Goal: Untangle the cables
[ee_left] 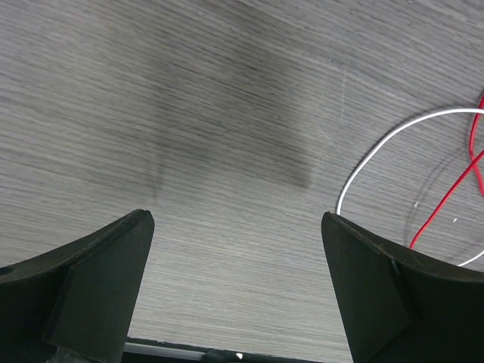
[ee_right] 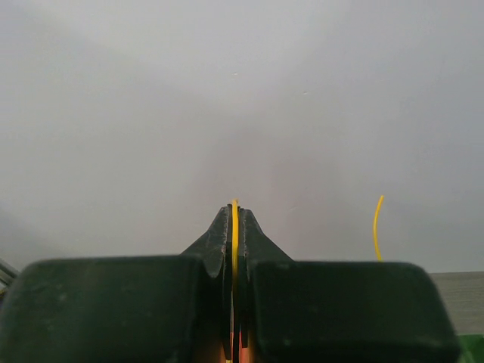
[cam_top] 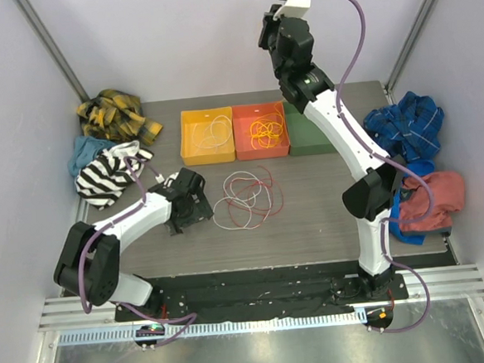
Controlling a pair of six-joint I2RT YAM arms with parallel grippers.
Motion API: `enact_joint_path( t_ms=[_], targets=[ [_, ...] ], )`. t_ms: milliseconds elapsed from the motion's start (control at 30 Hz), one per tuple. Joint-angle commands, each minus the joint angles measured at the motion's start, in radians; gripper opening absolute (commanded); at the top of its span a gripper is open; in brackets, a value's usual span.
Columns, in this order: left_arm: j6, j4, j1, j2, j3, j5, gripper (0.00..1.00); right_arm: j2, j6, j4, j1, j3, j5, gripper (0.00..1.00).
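Right gripper [ee_right: 234, 212]: raised high, jaws pinched on a thin yellow wire [ee_right: 234, 224].
Left gripper [ee_left: 238, 221]: spread wide, low over the grey wood-grain table [ee_left: 227, 113], beside the white-and-red wire loops [cam_top: 245, 199].
Yellow plastic tray [cam_top: 207, 158]: white wire coil [cam_top: 214, 134].
Orange plastic tray [cam_top: 262, 153]: yellow-orange wire bundle [cam_top: 265, 132].
Green plastic tray [cam_top: 303, 146]: partly hidden by the right arm [cam_top: 347, 137].

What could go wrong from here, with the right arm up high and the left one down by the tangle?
1. The right gripper, lifted high, pinches the thin yellow cable only at its fingertips; the cable could slip out and drop.
2. The open left gripper hangs beside the white cable, close to where the red cable crosses it; closing there might catch both and tighten the tangle.
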Motion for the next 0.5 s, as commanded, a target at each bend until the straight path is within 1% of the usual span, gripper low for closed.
enact_joint_path(
  t_ms=[0,100,233,467],
  targets=[
    [-0.017,0.065,0.002,0.012,-0.005,0.030,0.99,0.018,0.015,0.045,-0.023,0.009,-0.018,0.01],
    [-0.017,0.075,-0.001,0.026,-0.003,0.043,0.99,0.036,0.030,0.045,-0.030,-0.040,-0.022,0.01],
    [-0.017,0.086,-0.003,0.035,0.000,0.052,0.99,0.053,0.059,0.100,-0.029,-0.120,-0.045,0.01],
    [-0.019,0.105,-0.004,0.048,-0.008,0.067,0.98,0.070,0.145,0.126,-0.024,-0.269,-0.086,0.01]
  ],
)
